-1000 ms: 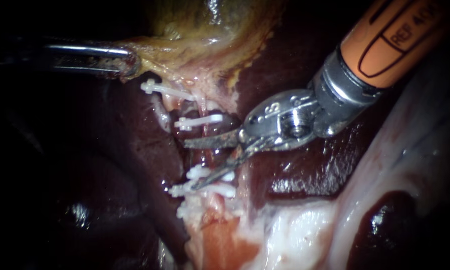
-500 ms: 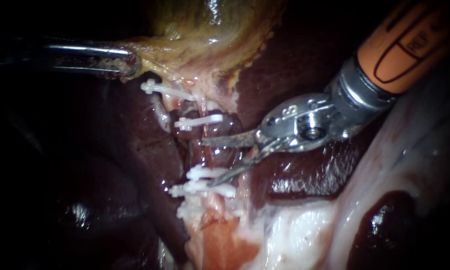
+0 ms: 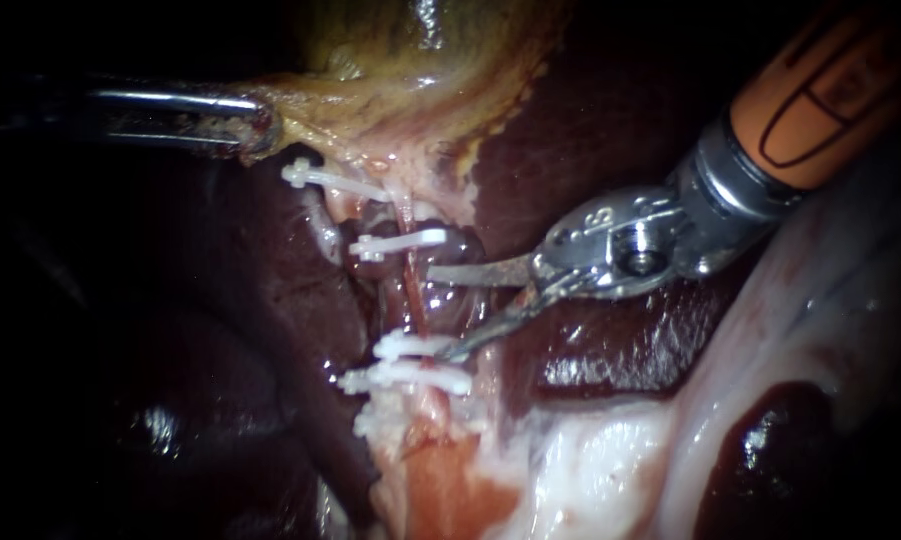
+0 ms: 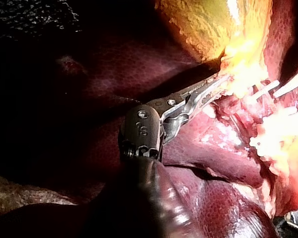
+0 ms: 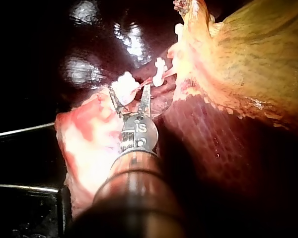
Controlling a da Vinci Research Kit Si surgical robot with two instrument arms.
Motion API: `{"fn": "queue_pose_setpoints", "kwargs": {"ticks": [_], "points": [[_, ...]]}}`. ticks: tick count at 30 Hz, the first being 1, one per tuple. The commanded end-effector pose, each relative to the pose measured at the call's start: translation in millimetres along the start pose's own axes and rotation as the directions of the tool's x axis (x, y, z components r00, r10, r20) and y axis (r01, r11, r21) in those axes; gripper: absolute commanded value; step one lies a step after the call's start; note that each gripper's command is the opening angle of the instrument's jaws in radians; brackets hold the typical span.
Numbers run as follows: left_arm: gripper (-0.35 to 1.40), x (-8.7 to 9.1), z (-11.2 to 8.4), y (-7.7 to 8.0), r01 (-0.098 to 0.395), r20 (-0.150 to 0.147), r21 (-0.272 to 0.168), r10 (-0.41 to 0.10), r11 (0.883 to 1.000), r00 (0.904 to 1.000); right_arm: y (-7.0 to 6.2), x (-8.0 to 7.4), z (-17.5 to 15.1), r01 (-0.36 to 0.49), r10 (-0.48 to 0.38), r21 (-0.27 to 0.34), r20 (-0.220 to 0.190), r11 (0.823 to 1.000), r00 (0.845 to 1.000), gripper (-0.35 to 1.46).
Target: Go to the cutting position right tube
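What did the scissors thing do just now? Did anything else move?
The right instrument pulled back to the right, along its shaft; its open blades now end beside the tube instead of reaching past it. It gripped nothing. The left instrument kept its jaws shut on the gallbladder, and the clips stayed put.

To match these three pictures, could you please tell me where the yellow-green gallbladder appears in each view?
Endoscope view: the yellow-green gallbladder is at top centre, above the small white plastic clips.
Left wrist view: ahead of the left instrument, whose tip reaches its pale edge near the clips.
Right wrist view: ahead of the right instrument and to one side, beyond the clips.
Shared landmark: the clips.
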Motion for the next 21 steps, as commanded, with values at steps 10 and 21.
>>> {"fn": "queue_pose_setpoints", "kwargs": {"ticks": [10, 21], "points": [[-0.35, 0.0, 0.1, 0.0, 0.000, 0.000, 0.000, 0.000, 1.000, 1.0000, 1.0, -0.5, 2.1, 0.004, -0.004, -0.013, 0.001, 1.000, 1.000, 1.13], [-0.35, -0.1, 0.2, -0.1, -0.001, 0.000, 0.001, 0.001, 1.000, 1.0000, 2.2, -1.3, 3.5, -0.005, 0.005, -0.021, 0.002, 1.000, 1.000, 1.18]]}}
